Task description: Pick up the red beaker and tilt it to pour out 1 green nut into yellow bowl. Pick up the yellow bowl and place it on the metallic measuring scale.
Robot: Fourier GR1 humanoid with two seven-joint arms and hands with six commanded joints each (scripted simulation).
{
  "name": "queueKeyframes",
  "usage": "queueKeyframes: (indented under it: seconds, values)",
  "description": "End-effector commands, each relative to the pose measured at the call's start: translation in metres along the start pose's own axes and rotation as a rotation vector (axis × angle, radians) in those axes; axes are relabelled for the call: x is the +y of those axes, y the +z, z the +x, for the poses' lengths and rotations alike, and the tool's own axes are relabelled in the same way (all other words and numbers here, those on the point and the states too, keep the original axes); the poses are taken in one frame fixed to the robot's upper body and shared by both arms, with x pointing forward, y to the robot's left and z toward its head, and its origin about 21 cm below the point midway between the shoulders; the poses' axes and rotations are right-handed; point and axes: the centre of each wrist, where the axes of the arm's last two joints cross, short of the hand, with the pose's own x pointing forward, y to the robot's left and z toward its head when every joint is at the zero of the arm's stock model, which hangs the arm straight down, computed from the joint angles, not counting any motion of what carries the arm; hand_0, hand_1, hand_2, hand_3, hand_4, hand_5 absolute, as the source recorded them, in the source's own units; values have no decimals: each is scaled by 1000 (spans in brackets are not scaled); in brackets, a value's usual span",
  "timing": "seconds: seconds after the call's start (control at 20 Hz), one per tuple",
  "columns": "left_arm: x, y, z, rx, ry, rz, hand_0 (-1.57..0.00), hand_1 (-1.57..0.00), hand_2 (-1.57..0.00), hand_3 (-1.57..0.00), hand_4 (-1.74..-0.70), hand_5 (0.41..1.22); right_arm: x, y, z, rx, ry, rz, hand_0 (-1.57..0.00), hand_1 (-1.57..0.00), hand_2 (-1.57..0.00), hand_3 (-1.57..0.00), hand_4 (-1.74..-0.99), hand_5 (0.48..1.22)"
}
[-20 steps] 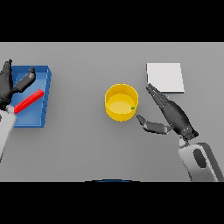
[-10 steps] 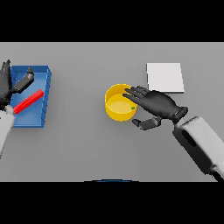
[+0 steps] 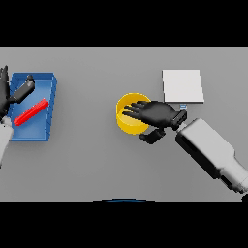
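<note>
right hand (image 3: 157, 113) spread over yellow bowl (image 3: 127, 124), left hand (image 3: 14, 93) idle

The right hand (image 3: 157, 114) lies flat over the yellow bowl (image 3: 127, 122), fingers straight across its rim, thumb below. Just behind sits the metallic scale (image 3: 182, 86). At the far left, the left hand (image 3: 14, 93) hovers over a blue tray (image 3: 48, 114) holding the red beaker (image 3: 31, 112).

Lab-like bench: grey table (image 3: 97, 164), measuring scale (image 3: 182, 86)
</note>
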Motion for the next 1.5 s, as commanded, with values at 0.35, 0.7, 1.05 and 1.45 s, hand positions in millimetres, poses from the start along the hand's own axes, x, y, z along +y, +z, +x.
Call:
queueKeyframes:
  seconds: [0.35,0.7,1.05,1.45]
  values:
    - [1,2,-4,-8,10,-2,1,1,1,1,-744,699,-8,-22,3,22,58,98,1,1,1,1,-1263,739]
    - [6,-2,-4,-1,11,-3,1,1,1,1,-747,700,-6,-28,0,73,11,175,1,-9,-43,-104,-1293,776]
    - [4,1,-6,0,4,-4,1,1,1,1,-756,701,-3,-27,0,13,-15,212,-1109,-1100,-1081,-706,-1557,1096]
    - [3,-2,-2,2,-16,0,1,1,1,1,-736,688,-3,-22,0,19,-32,198,-1493,-1492,-1286,-1386,-1710,1200]
